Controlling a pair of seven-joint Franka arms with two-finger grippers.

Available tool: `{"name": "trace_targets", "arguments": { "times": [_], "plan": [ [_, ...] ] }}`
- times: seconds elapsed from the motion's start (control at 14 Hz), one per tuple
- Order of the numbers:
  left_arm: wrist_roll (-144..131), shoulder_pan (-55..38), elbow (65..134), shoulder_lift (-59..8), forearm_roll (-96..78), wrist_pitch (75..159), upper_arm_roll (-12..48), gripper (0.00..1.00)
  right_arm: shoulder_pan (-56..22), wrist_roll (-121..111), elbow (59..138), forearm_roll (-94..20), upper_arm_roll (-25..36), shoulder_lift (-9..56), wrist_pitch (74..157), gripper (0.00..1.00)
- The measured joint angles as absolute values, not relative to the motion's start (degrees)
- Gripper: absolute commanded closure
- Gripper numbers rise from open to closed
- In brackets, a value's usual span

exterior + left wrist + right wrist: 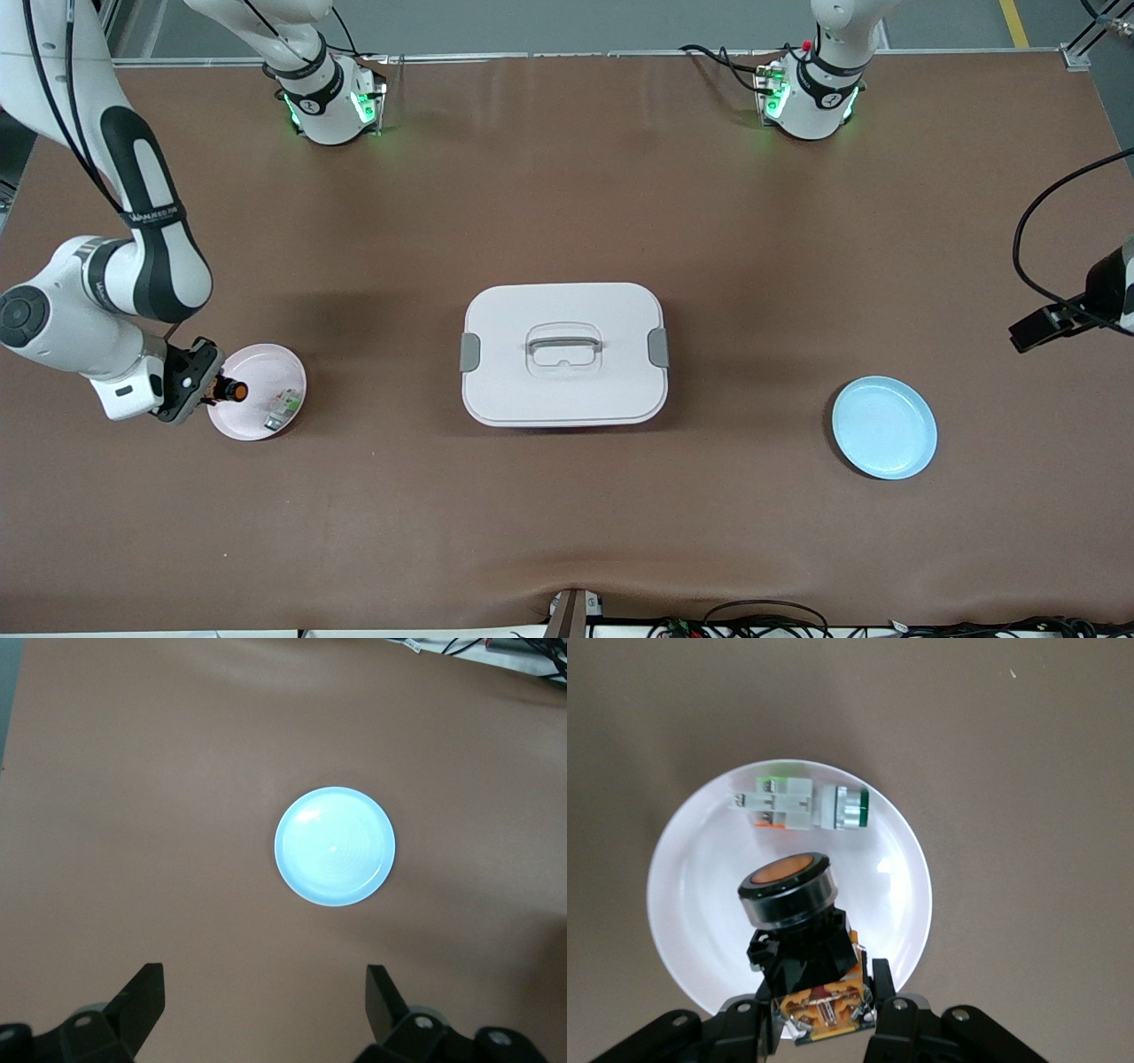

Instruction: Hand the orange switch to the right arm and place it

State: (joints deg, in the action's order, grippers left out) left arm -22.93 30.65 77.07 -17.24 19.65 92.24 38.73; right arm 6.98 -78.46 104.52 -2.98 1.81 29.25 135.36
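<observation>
My right gripper [209,391] is shut on the orange switch [232,389], a black blocky part with a round orange cap. It holds the switch over the pink plate [264,352] at the right arm's end of the table. In the right wrist view the fingers clamp the switch's orange base, and the orange switch [790,899] points its cap over the pink plate [687,895]. My left gripper [1029,334] is moving at the left arm's end of the table. In its own view the left gripper [264,992] is open with nothing between its fingers.
A green-and-white part [283,408] lies on the pink plate beside the switch, and the right wrist view shows this green-and-white part [802,804] too. A white lidded box [563,354] sits mid-table. A pale blue plate [884,428] lies near the left gripper; the left wrist view shows the blue plate [335,846] bare.
</observation>
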Motion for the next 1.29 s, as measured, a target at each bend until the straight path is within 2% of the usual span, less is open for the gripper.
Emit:
{"name": "trace_targets", "arguments": {
  "times": [0.43,0.64,0.93,1.29],
  "plan": [
    [-21.96,34.03,77.0,-13.27,15.07,86.11,38.79,0.0,7.08,-82.28,103.0,1.36,1.66,31.92,136.36,0.9],
    [-21.94,31.98,77.94,-9.92,12.7,85.15,37.24,0.0,7.08,-82.53,102.99,1.53,1.64,33.12,136.54,0.9],
    [-20.62,16.09,83.6,-3.97,4.96,85.17,17.97,0.0,7.08,-82.57,103.01,1.77,1.55,34.49,136.57,0.9],
    [-15.45,4.4,88.19,1.34,2.69,86.02,7.04,0.0,7.08,-82.57,103.54,1.97,1.52,35.08,136.39,0.87]
  ]
}}
